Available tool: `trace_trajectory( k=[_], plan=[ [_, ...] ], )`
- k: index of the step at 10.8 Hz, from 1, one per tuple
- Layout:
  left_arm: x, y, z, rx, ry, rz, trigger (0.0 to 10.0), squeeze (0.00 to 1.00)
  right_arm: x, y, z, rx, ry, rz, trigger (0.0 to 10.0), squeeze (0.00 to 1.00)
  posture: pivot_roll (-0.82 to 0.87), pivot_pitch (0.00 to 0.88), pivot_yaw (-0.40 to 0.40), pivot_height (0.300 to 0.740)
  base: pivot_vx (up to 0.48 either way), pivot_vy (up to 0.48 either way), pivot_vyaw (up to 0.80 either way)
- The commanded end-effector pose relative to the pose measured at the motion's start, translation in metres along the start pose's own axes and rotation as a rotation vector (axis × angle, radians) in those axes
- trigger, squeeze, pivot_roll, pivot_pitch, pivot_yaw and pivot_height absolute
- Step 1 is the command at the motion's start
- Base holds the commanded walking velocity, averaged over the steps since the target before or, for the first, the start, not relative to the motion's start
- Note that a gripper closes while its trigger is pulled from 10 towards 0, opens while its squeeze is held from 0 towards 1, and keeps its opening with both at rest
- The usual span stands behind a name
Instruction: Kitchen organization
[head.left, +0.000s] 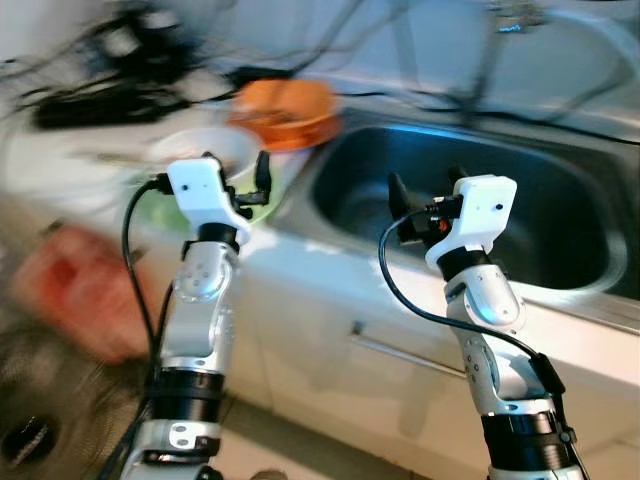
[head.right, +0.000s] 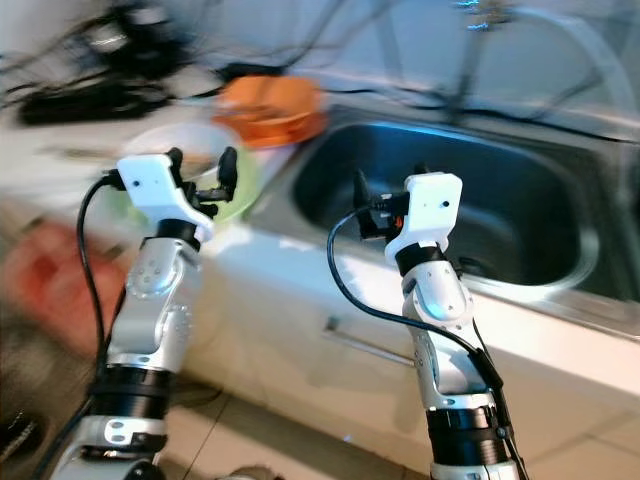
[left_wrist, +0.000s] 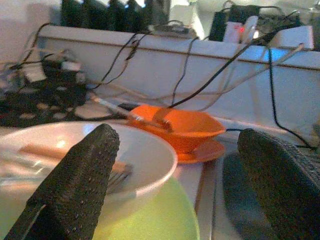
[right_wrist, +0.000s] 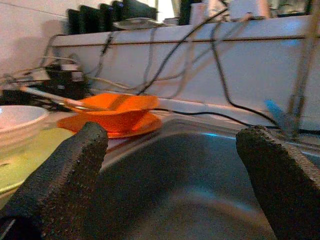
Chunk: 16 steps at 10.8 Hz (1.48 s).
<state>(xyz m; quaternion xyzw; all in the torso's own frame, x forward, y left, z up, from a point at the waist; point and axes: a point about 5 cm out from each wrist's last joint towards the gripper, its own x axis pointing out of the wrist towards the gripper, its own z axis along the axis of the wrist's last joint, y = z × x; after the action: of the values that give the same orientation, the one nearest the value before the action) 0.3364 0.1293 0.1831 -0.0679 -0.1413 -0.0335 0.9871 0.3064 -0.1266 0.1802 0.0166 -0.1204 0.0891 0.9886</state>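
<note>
I hold the left gripper (left_wrist: 175, 185) with fingers spread over the white bowl (left_wrist: 145, 155) (a fork inside), which sits on a green plate (left_wrist: 160, 220) at the counter's edge beside the sink (right_wrist: 200, 200). My right gripper (right_wrist: 170, 185), also spread, hovers over the sink basin. The orange bowl (head.left: 285, 108) sits at the sink's back corner.

No lettering, label, brand or number can be read anywhere on the tabletop (head.left: 290, 255); the head views are blurred, and the dishes beside the sink (head.left: 470, 200) carry no visible print.
</note>
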Motion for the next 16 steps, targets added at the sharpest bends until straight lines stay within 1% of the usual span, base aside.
trace_trajectory(
  k=[1,3,8,9,15,16],
  plan=[
    [0.0020,-0.0015,0.0028,0.016,-0.006,-0.004,10.0,0.00,0.0002,-0.0010,0.0014,0.006,-0.003,-0.008,10.0,0.00,0.11,0.000,0.028,0.740,0.000,0.000,0.00],
    [0.0033,-0.0016,0.0049,0.031,-0.015,0.001,10.0,0.00,0.0000,-0.0014,0.0012,0.008,-0.003,-0.012,10.0,0.00,0.11,0.000,0.026,0.740,0.000,0.000,0.00],
    [0.0046,0.0029,0.0023,0.011,0.001,0.055,10.0,0.00,0.0002,-0.0019,0.0013,0.022,-0.004,-0.015,10.0,0.00,0.11,0.000,0.026,0.740,0.000,0.000,0.00],
    [0.0056,0.0015,0.0027,0.007,0.004,0.050,10.0,0.00,0.0005,-0.0022,0.0018,0.023,-0.005,-0.017,10.0,0.00,0.11,0.000,0.026,0.740,0.000,0.000,0.00],
    [0.0061,0.0025,-0.0007,-0.002,0.032,0.061,10.0,0.00,0.0012,-0.0024,0.0019,0.019,-0.005,-0.014,10.0,0.00,0.11,0.000,0.022,0.740,0.000,0.388,0.00],
    [0.0062,0.0024,-0.0008,-0.005,0.029,0.057,10.0,0.00,0.0012,-0.0022,0.0018,0.018,-0.005,-0.014,10.0,0.00,0.11,0.000,0.023,0.740,0.000,0.000,0.00]
  ],
)
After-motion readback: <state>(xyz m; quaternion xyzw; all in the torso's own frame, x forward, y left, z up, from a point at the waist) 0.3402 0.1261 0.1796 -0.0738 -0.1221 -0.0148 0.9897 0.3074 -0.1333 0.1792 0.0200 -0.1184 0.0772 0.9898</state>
